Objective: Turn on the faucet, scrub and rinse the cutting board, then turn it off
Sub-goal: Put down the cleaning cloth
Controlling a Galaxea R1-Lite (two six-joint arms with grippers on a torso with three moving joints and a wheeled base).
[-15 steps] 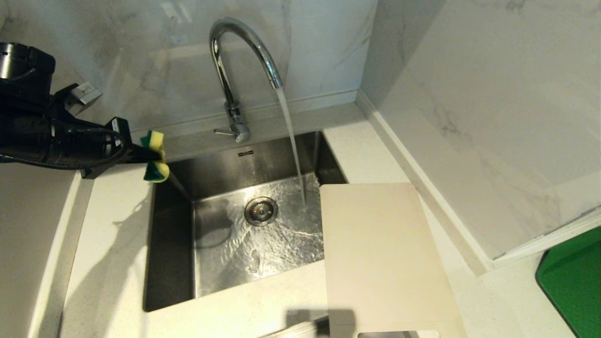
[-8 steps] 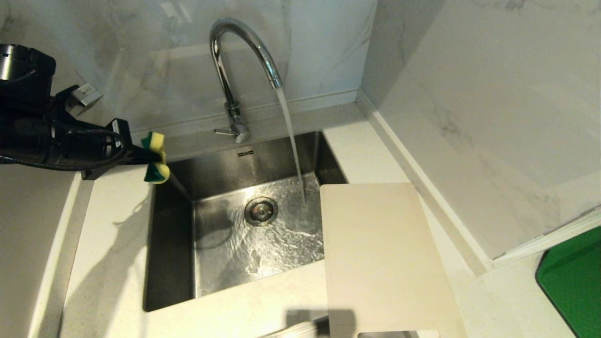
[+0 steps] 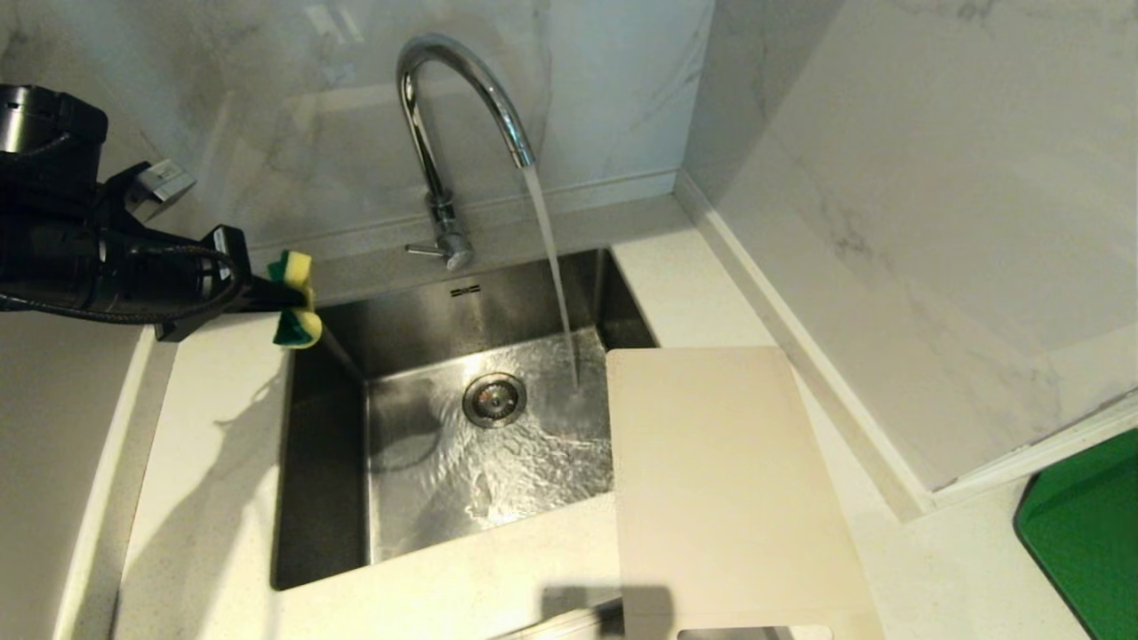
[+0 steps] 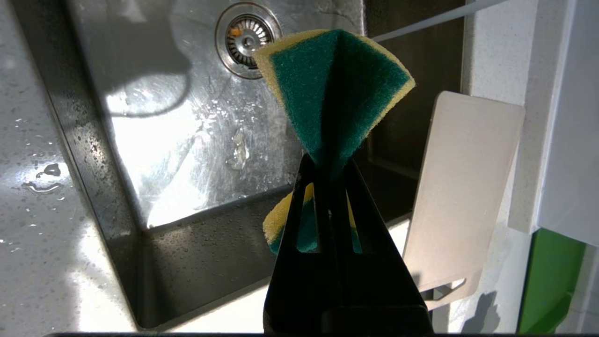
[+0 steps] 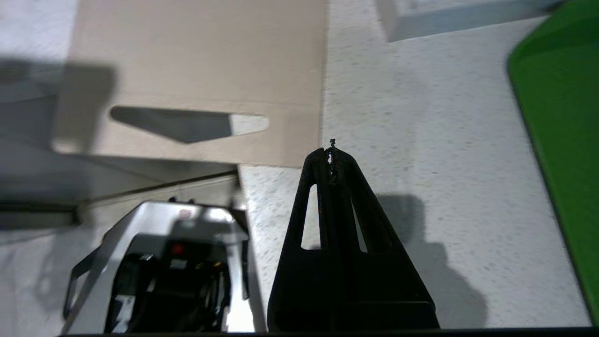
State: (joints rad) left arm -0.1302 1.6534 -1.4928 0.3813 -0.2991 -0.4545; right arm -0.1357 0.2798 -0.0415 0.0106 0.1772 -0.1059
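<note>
The chrome faucet point(image 3: 449, 98) arches over the steel sink point(image 3: 338, 356) and a stream of water falls from its spout to the basin floor. Its thin lever point(image 3: 425, 252) sticks out at the base. The cream cutting board point(image 3: 725, 498) lies on the counter right of the sink, one edge over the basin, slot handle nearest me; it also shows as the cutting board point(image 4: 461, 187) and the cutting board point(image 5: 196, 61). My left gripper point(image 3: 271, 295), also seen as the left gripper point(image 4: 330, 161), hovers by the sink's far left corner, shut on a folded yellow-green sponge point(image 3: 293, 298), the sponge point(image 4: 334, 84). My right gripper point(image 5: 331, 152) is shut and empty above the counter beside the board's handle end.
A bright green flat object point(image 3: 1089, 533) lies on the counter at the far right, behind a marble wall corner point(image 3: 889, 222). The drain strainer point(image 3: 493, 400) sits mid-basin. Part of my own base point(image 5: 159, 276) shows below the counter edge.
Nothing in the head view has shifted; the left gripper keeps the sponge in place and the water keeps running.
</note>
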